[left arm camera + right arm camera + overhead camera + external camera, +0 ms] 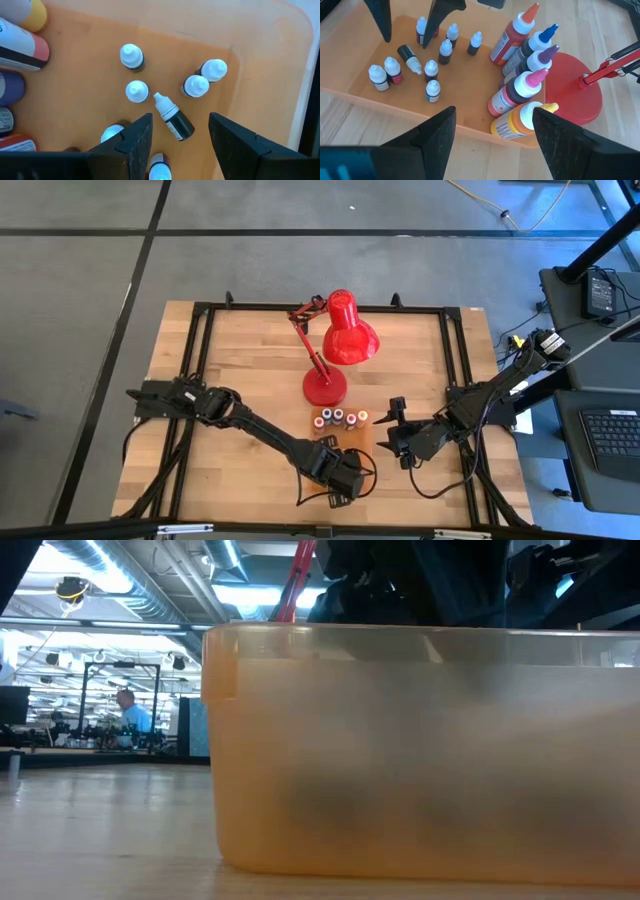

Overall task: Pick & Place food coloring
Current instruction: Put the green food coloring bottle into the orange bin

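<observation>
The left pincer [177,145] hovers released over a fallen food coloring bottle [172,117] in the orange tray [470,112]; it should turn to span the body, then descend. The tray also holds upright small bottles and five tall bottles [520,90]. The right pincer [492,142] waits released beside the tray.

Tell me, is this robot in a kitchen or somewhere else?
Probably a robot lab or workshop, not a kitchen. Behind the wooden table the low view shows a big hall with ceiling ducts and more metal rigs. A laptop sits beside the table.
</observation>
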